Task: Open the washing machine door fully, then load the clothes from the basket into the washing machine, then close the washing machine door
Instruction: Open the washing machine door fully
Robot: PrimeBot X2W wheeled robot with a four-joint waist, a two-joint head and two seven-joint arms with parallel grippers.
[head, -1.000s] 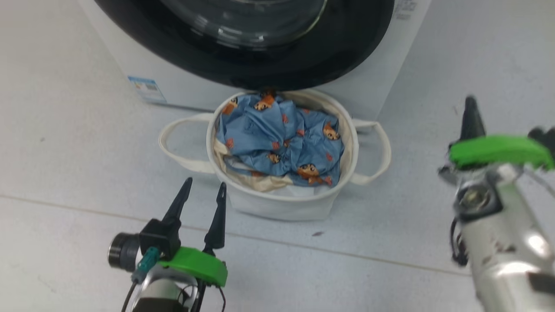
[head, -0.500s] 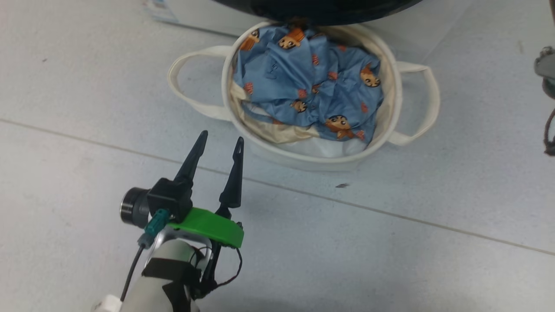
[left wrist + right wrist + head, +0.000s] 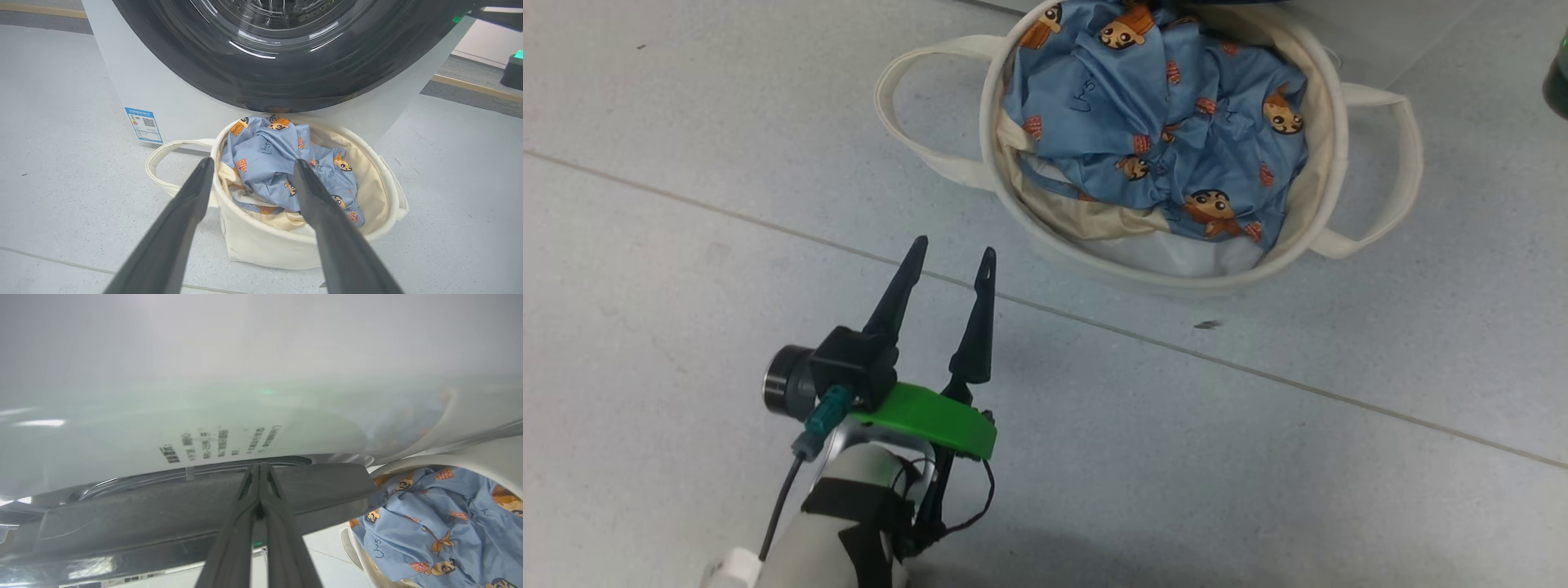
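Observation:
The basket [image 3: 1168, 278] stands on the floor, with blue cartoon-print clothes [image 3: 1160, 122] heaped over a cream garment [image 3: 1078, 216]. My left gripper [image 3: 954, 247] hovers open and empty just short of the basket's near left rim. In the left wrist view, my left gripper [image 3: 254, 162] points at the clothes [image 3: 265, 159] in the basket [image 3: 261, 245]. Behind it, the washing machine door [image 3: 286, 73] stands slightly ajar. My right gripper [image 3: 259, 467] is shut, its tips at the gap between the door's dark rim [image 3: 122, 522] and the white front [image 3: 204, 375].
A blue QR sticker [image 3: 143, 124] sits low on the machine's front, left of the basket. A tile joint [image 3: 1258, 371] crosses the grey floor in front of the basket. A dark object with a green light [image 3: 515, 69] stands far right.
The head camera has tilted down, so the machine has slid out at the top and the right arm out at the right. Both grippers keep their states.

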